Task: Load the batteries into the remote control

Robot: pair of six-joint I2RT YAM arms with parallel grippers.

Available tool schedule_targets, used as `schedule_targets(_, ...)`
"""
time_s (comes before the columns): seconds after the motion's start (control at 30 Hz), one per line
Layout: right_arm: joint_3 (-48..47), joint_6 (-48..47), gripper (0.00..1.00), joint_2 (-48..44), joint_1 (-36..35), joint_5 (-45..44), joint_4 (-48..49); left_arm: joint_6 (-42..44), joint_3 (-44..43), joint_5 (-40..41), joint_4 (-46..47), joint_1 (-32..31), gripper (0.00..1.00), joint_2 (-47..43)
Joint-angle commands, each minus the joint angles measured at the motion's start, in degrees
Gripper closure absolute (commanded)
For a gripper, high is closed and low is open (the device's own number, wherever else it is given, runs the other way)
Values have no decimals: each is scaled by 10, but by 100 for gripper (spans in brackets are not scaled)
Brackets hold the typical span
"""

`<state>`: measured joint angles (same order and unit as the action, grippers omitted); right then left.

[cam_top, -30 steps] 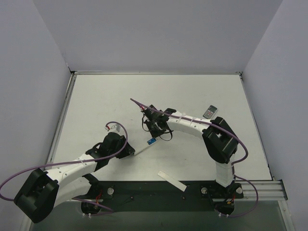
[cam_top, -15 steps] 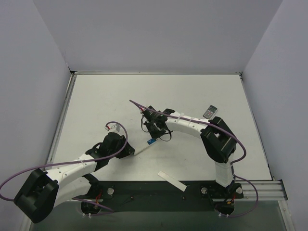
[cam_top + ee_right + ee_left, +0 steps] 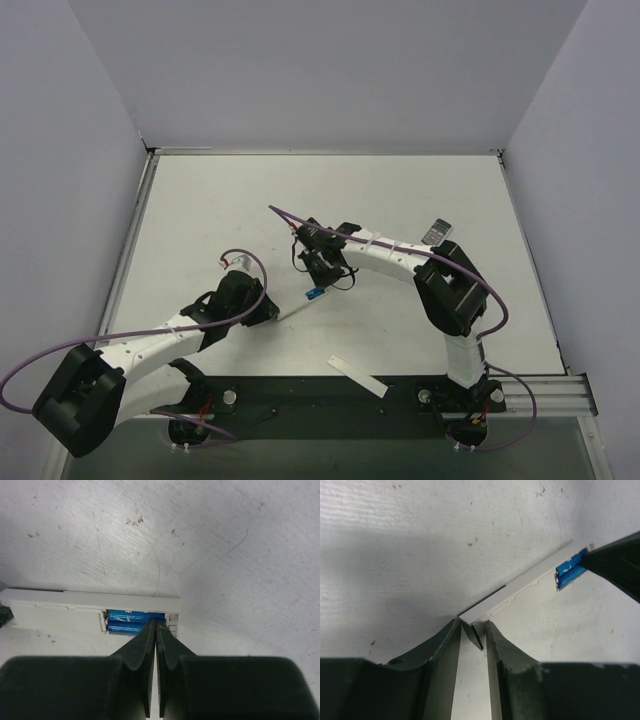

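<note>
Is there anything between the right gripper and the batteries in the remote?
Nothing visible. The shut right gripper sits right at the batteries, which lie exposed in the open compartment of the remote control.

remote control (image 3: 90, 611): matt white plastic | batteries (image 3: 131, 621): glossy blue | table (image 3: 200, 540): matt white, scratched, speckled

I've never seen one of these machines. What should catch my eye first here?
Two bright blue batteries sit side by side in the open back of a slim white remote mid-table, and the right claw, shut, has its tips right at them. The left claw pinches the remote's other end. A second remote lies apart at the far right.
</note>
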<state>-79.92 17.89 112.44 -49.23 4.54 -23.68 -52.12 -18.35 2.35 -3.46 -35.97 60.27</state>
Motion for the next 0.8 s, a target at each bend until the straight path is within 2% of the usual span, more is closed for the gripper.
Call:
schedule_targets(0.0,27,-5,100,-20,-8,12,-61,37,-38,50,-50,3,63,41)
schedule_targets(0.13,25,-13,98,-74,-8,7,-60,60,-72,63,-52,5,63,72)
schedule_targets(0.33,63,-40,80,-183,-8,13,-51,73,-98,72,-54,6,63,84)
schedule_targets(0.37,76,-46,73,-194,-9,22,-51,72,-98,73,-54,6,63,78)
schedule_targets(0.43,113,-64,68,-225,-12,48,-50,74,-100,80,-58,7,54,69)
schedule_targets(0.5,140,-83,59,-240,-24,62,-52,73,-102,89,-70,8,52,46)
schedule_targets(0.53,166,-87,57,-251,-30,65,-52,72,-107,93,-74,9,46,35)
schedule_targets(0.57,176,-92,52,-253,-37,67,-56,71,-108,98,-87,9,43,10)
schedule_targets(0.73,212,-108,40,-241,-102,93,-61,63,-120,153,-143,12,30,-93)
schedule_targets(0.77,213,-112,36,-234,-112,93,-65,62,-123,172,-166,12,25,-134)
